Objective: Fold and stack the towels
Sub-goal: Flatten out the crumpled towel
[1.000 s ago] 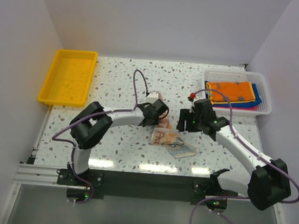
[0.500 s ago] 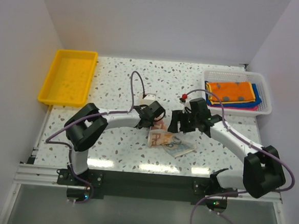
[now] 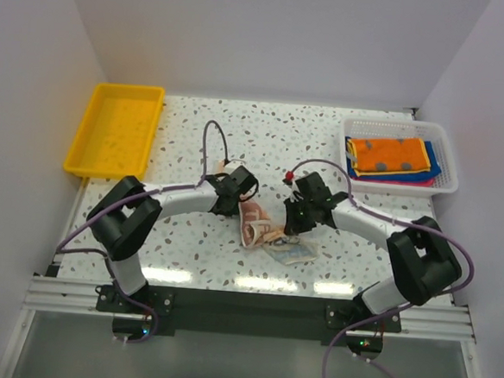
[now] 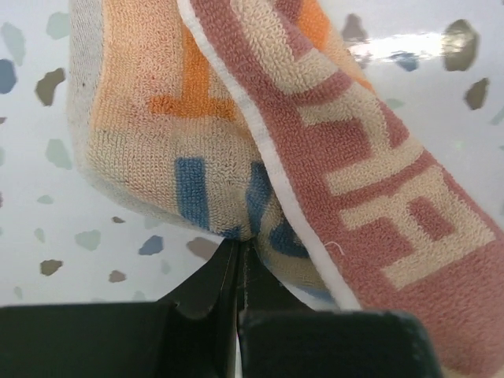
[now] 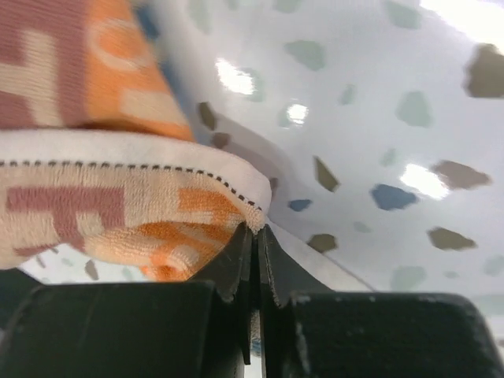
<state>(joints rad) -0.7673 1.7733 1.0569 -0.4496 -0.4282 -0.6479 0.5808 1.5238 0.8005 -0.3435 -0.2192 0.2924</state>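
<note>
Robotics laboratory test cell. Plain white panel walls (image 3: 271, 35) are enclosing a white speckled terrazzo-pattern counter (image 3: 195, 133) on three sides. A bare aluminium extrusion rail (image 3: 63, 293) is running along its near edge and carrying two white-and-black jointed robot arms, which are trailing loose purple cables (image 3: 208, 138) and ending in the left pincer (image 4: 237, 256) and the right pincer (image 5: 256, 236). A shallow yellow plastic tray (image 3: 81, 134) and a white mesh basket (image 3: 444, 159) are flanking the workspace.

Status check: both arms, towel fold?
Left gripper shut on printed towel. Right gripper shut on its corner. Other towels in white basket. Nothing blocking.
</note>
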